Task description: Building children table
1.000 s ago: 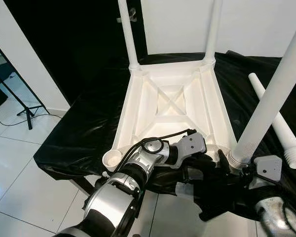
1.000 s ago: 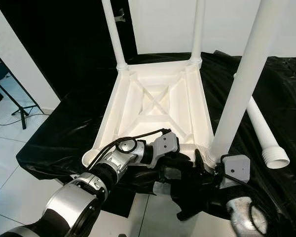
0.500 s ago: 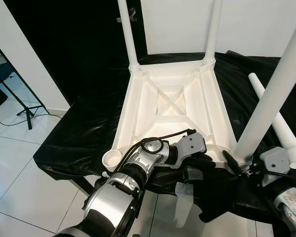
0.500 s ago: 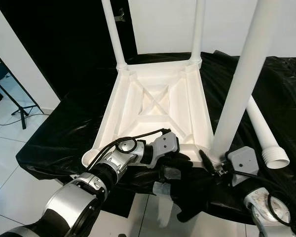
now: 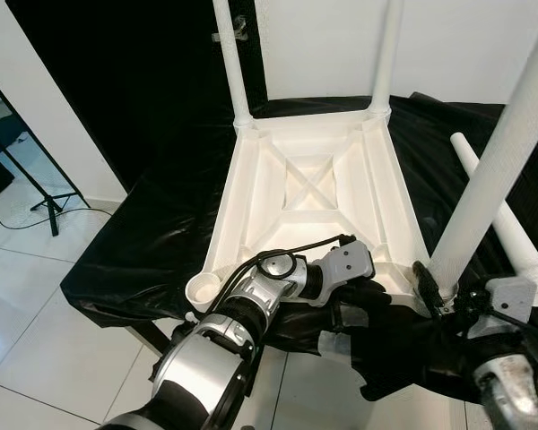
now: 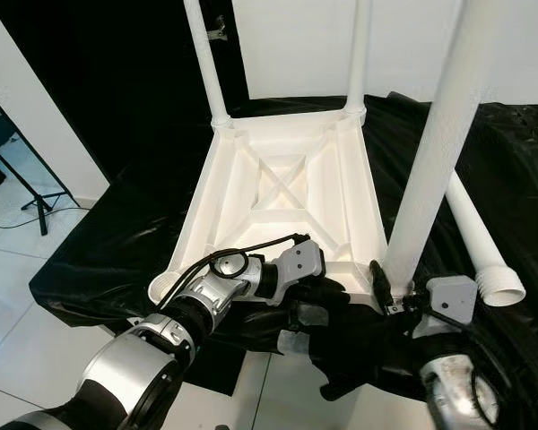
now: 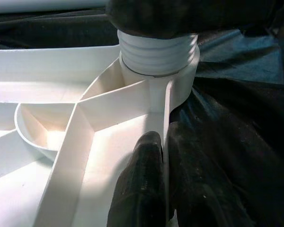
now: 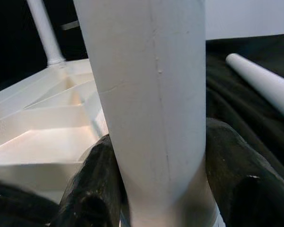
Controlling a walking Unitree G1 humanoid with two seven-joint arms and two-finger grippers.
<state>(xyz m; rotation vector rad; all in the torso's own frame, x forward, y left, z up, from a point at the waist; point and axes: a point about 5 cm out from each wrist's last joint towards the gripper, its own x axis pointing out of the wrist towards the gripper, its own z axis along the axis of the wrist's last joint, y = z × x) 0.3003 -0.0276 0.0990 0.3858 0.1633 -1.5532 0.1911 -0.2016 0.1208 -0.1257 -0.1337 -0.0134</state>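
Note:
The white tabletop [image 5: 309,188] lies upside down on a black-draped surface. Two white legs [image 5: 232,63] [image 5: 386,54] stand in its far corners. My right gripper [image 5: 435,291] is shut on a third leg [image 5: 502,161] low down, its fingers [image 8: 92,189] on either side of the tube. The leg leans slightly, and its threaded end [image 7: 156,52] sits in the near right corner socket. My left gripper [image 7: 165,179] is shut on the tabletop's near rim beside that socket. The near left socket [image 5: 203,288] is a round cup.
A loose white leg [image 5: 511,228] lies on the black cloth [image 5: 152,242] to the right of the tabletop. The draped surface ends just in front of me, above white floor tiles. A black tripod stand [image 5: 49,202] is on the floor at the left.
My right gripper has hardly moved, and the held leg's threaded end has stayed in the near right socket. The left gripper has stayed on the rim.

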